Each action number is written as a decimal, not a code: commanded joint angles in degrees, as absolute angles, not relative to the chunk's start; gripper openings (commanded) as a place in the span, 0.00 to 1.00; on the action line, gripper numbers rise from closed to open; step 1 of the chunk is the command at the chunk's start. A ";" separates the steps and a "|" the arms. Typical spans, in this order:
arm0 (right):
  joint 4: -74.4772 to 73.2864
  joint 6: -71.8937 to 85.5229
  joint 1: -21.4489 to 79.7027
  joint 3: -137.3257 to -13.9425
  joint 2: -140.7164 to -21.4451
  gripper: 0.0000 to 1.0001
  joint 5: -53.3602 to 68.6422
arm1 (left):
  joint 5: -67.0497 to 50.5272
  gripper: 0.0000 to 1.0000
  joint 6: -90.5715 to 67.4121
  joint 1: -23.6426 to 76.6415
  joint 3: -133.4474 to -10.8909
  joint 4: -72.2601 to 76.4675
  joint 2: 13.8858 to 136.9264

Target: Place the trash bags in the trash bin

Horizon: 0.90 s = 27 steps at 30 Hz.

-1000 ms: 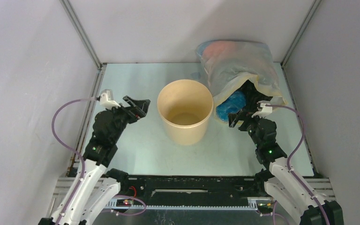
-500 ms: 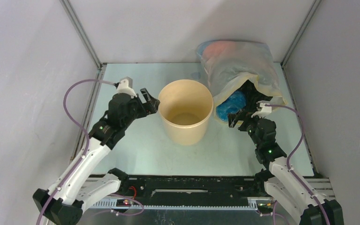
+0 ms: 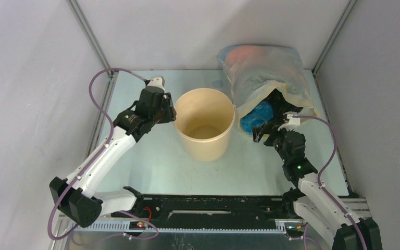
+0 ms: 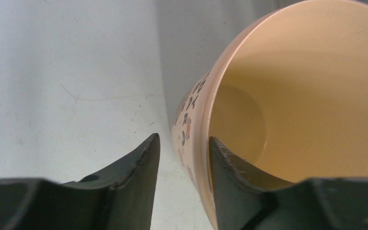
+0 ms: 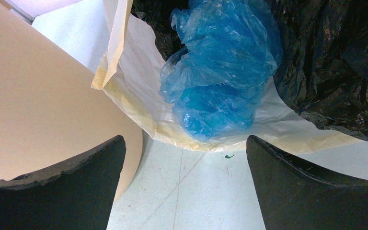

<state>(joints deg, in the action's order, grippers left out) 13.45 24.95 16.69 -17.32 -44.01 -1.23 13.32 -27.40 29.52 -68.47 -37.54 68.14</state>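
The trash bin (image 3: 208, 148), a round tan bucket, stands upright mid-table with nothing inside; the left wrist view shows its inner wall (image 4: 316, 96). My left gripper (image 3: 171, 114) straddles its left rim, one finger inside and one outside (image 4: 184, 138), jaws half closed. The inner finger lies against the wall and a gap remains outside. A crumpled light-blue trash bag (image 3: 256, 115) lies in the mouth of the big sack, just right of the bin (image 5: 38, 96). My right gripper (image 3: 271, 125) stands wide open just short of that bag (image 5: 220, 72), holding nothing (image 5: 186, 139).
A large cloudy clear-and-beige sack (image 3: 263, 67) lies at the back right, its mouth facing the right arm, with black plastic (image 5: 335, 62) bunched inside beside the blue bag. Grey walls close in the table on the left, the back and the right.
My left gripper has moved slightly right to the bin's rim, and its jaws have narrowed around the rim. The right arm has barely moved.
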 commanded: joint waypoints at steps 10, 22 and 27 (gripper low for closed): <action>16.00 24.30 16.96 -19.71 -44.73 1.00 -0.61 | 19.44 0.00 -22.49 29.50 -83.58 -40.99 76.95; 16.26 24.38 16.88 -19.69 -45.78 1.00 -0.61 | 12.75 0.00 -23.52 21.75 -103.58 -41.74 94.27; 15.77 24.37 16.93 -19.69 -45.08 0.99 -0.62 | 9.84 0.02 -24.67 21.12 -109.16 -42.75 100.44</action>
